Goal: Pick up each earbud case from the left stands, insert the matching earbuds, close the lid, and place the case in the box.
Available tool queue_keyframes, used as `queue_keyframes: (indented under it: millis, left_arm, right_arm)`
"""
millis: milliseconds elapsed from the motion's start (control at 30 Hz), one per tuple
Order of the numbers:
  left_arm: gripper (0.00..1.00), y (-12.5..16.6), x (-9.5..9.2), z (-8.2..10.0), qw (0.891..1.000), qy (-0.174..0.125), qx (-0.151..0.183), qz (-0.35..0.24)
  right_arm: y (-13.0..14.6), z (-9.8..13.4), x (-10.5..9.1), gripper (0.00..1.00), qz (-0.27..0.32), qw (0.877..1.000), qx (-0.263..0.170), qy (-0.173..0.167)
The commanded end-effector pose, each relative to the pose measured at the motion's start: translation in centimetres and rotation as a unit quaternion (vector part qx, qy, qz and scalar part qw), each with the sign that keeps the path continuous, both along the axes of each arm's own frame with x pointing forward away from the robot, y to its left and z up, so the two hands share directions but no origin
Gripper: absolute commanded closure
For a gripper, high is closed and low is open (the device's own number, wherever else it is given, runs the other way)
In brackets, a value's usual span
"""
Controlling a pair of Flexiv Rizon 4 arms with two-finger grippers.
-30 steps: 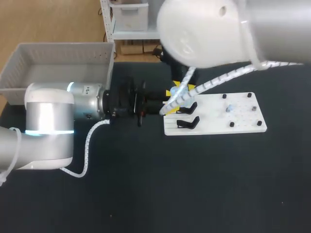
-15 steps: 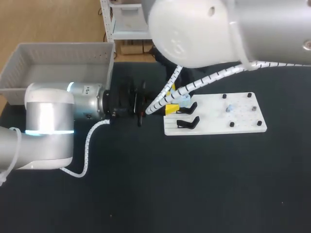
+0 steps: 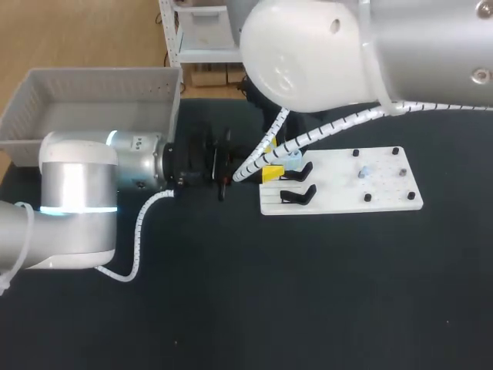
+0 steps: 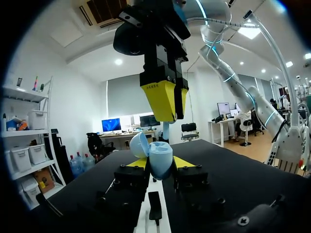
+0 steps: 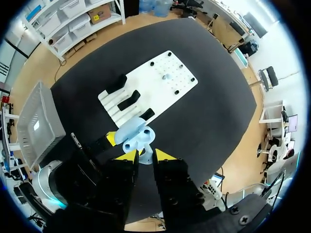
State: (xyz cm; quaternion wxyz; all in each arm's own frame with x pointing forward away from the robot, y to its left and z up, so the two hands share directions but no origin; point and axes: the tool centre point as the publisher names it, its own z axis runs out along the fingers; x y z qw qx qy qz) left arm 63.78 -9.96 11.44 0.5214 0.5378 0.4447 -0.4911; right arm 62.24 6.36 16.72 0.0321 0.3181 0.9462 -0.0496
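- Left gripper clamps the pale blue rounded plastic earbud case, lid open, just above the head view's centre.
- Right gripper pinches a small pale earbud above it.
- Likely light and slick; grip the body's sides, spare the hinge.

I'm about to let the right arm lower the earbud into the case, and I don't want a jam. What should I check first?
1. Lid of the case open: ok.
2. Left gripper shut on the case from both sides: ok.
3. Right gripper shut on the earbud: ok.
4. Right gripper above the open case: ok.
5. Earbud lined up with its socket: cannot tell.
6. Other earbud already seated in the case: cannot tell.
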Motion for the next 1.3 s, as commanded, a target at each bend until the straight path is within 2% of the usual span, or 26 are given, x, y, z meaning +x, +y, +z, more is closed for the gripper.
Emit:
queue_keyframes:
  millis: [33, 1300]
  left_arm:
    - [1.0, 0.0, -0.1, -0.1, 1.0, -0.001, -0.001, 0.002]
    - [1.0, 0.0, -0.1, -0.1, 1.0, -0.001, -0.001, 0.002]
  right_arm:
    - [0.0, -0.3, 0.2, 1.0, -0.001, 1.0, 0.001, -0.001]
    - [-1.2, -1.3, 1.3, 1.0, -0.016, 1.0, 0.002, -0.004]
